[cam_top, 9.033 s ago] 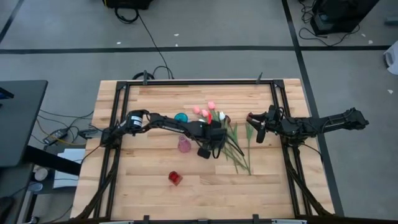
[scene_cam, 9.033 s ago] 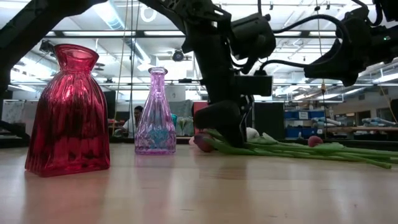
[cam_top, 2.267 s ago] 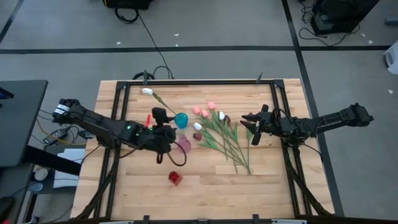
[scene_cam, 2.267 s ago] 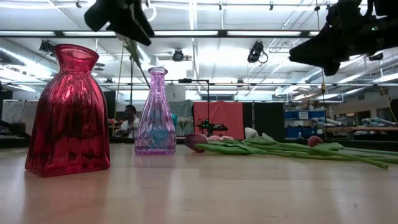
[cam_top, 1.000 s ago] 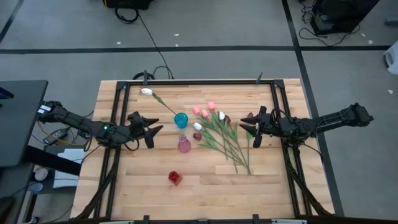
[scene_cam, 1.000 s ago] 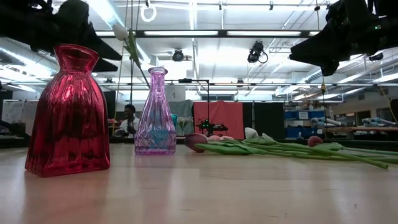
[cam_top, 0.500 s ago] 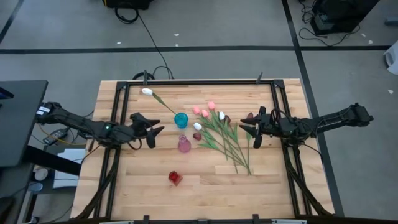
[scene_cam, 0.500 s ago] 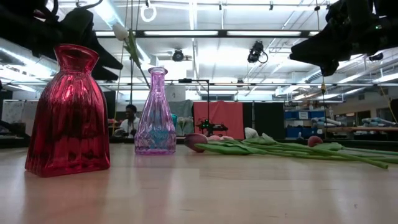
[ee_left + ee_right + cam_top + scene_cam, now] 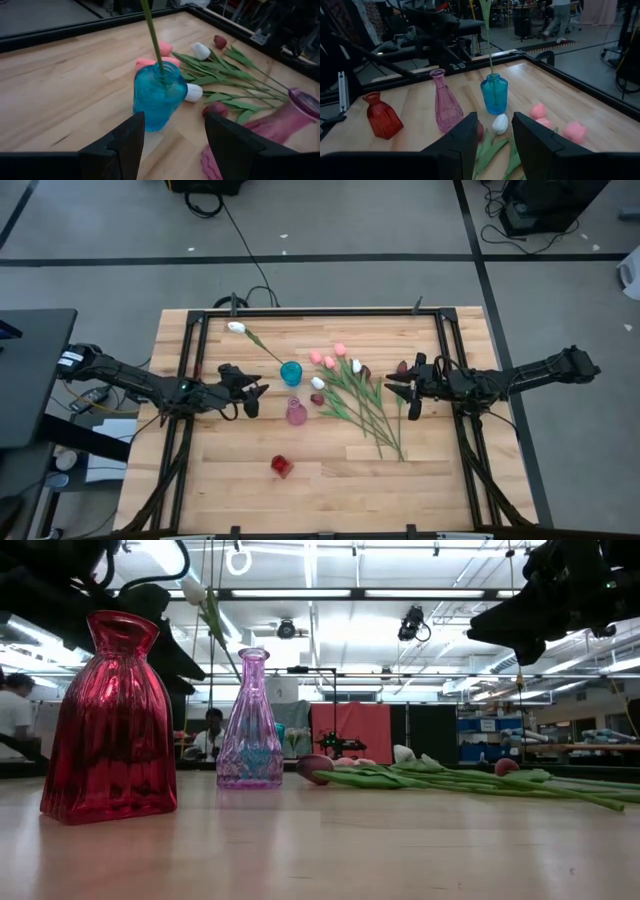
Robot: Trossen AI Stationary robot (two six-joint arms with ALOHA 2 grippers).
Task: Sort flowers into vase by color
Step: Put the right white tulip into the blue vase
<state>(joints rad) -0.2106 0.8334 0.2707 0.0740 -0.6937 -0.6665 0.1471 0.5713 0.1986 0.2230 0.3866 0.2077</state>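
No lettering, label, brand, number or sign can be read in any of the four views. The glass vases, the wooden table top and the dark robot arms carry no legible marks. The room behind the table shows only shapes too small or blurred to read.

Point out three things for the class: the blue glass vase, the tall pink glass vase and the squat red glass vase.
Blue glass vase point(image 9: 157, 97): left wrist view, middle of its body.
Tall pink glass vase point(image 9: 250, 735): low view, lower body.
Squat red glass vase point(image 9: 382, 119): right wrist view, middle of its body.
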